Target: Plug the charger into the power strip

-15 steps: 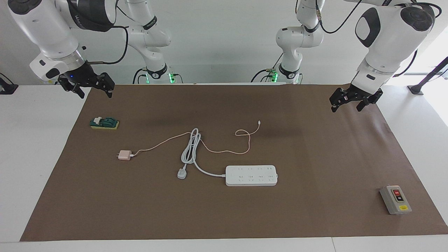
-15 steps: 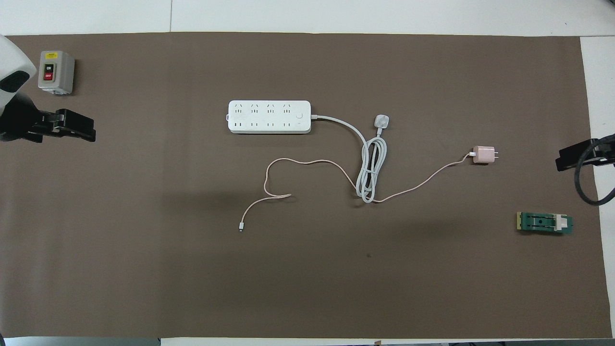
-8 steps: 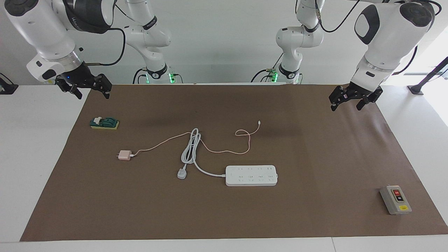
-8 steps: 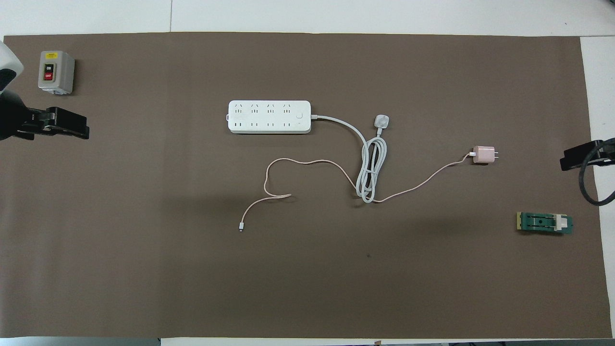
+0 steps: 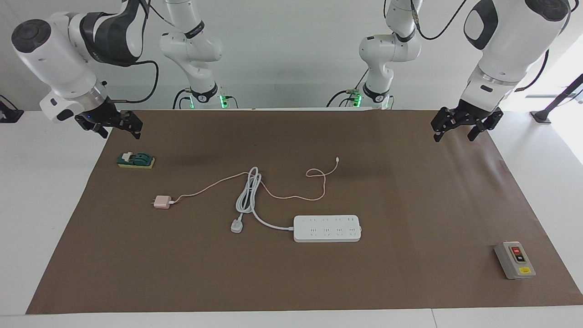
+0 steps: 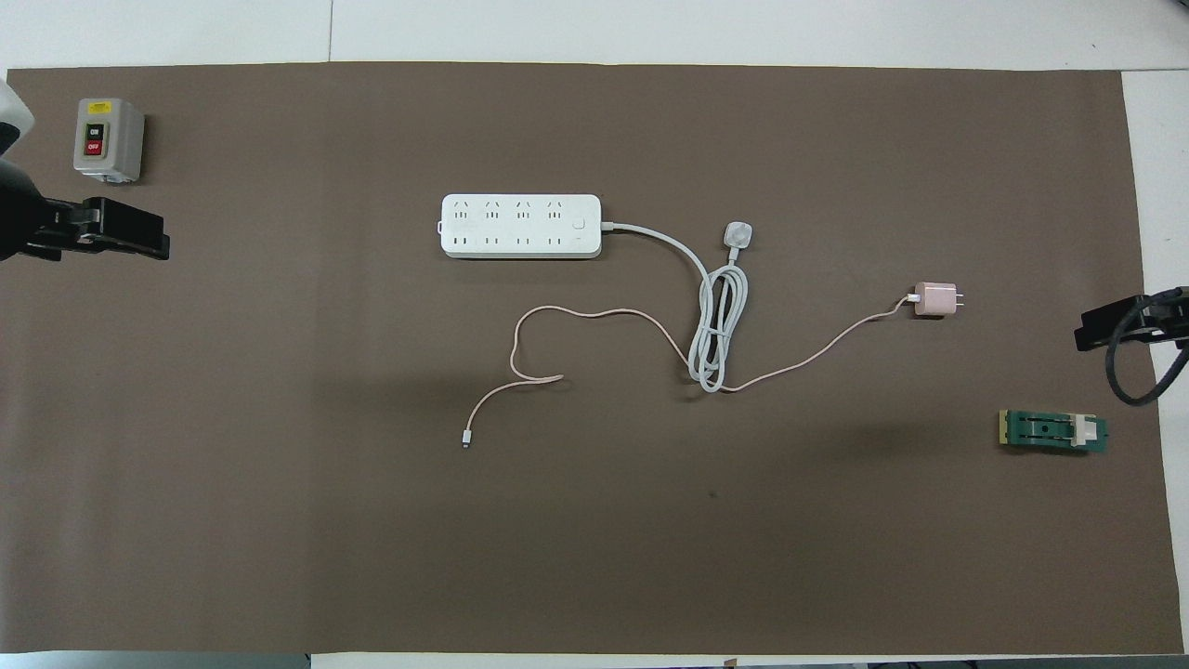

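Observation:
The charger [image 5: 161, 202] [image 6: 934, 299], a small pale-pink cube, lies on the brown mat toward the right arm's end. Its thin pink cable [image 5: 291, 197] [image 6: 594, 314] winds across the middle of the mat. The white power strip [image 5: 327, 228] [image 6: 520, 226] lies flat, farther from the robots than the cable, and nothing is plugged into it. My right gripper [image 5: 121, 133] [image 6: 1101, 325] hangs open and holds nothing over the mat's edge at its own end. At the other end my left gripper [image 5: 454, 136] [image 6: 139, 240] hangs open, also holding nothing.
The strip's thick white cord is coiled beside it and ends in a white plug [image 5: 236, 226] [image 6: 737, 235]. A grey switch box [image 5: 514, 260] [image 6: 109, 139] stands at the left arm's end. A green block [image 5: 135, 160] [image 6: 1052, 431] lies under the right gripper.
Both arms have shifted slightly with their jaws still open. The left gripper drew toward its end of the table, and the right one came lower. Nothing on the mat moved.

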You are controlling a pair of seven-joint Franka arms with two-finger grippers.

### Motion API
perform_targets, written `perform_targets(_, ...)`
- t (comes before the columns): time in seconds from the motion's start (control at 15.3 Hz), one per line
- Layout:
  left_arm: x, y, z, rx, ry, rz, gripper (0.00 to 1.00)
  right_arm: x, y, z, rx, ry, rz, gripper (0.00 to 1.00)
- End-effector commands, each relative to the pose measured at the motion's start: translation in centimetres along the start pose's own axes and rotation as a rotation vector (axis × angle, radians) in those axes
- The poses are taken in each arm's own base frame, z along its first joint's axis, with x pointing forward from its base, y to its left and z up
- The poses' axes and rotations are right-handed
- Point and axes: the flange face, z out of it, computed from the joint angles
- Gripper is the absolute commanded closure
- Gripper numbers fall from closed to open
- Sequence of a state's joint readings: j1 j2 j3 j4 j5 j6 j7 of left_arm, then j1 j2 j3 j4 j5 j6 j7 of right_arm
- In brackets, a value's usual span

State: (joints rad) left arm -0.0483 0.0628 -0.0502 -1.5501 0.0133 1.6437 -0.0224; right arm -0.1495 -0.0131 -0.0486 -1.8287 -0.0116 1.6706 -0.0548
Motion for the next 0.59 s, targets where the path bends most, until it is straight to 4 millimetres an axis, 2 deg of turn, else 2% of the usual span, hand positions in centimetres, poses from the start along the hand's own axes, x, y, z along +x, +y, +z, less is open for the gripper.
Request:
perform_targets(0.0,0.8,0.9,1.4,-0.005,-0.022,0.023,0.00,1.9,0.1,3.1,0.075,-0.030,0.229,0.00)
perform_targets(0.07,1.0,2.7,1.7,-0.009,-0.022,0.049,0.00,2.6,0.0,4.1,0.097,-0.042,0.304,0.00)
perform_targets(0.13,1.1,3.7,1.9,-0.007,-0.023,0.066,0.00,3.1,-0.2,4.8,0.133,-0.046,0.366,0.00)
perform_targets(0.33,1.3,5.1,2.0,-0.025,-0.016,0.074,0.00,5.0,0.3,7.9,0.212,-0.078,0.519,0.00)
perform_targets(0.52,1.8,6.4,3.1,-0.138,-0.048,0.067,0.00,6.3,-0.1,10.0,0.295,-0.127,0.711,0.00)
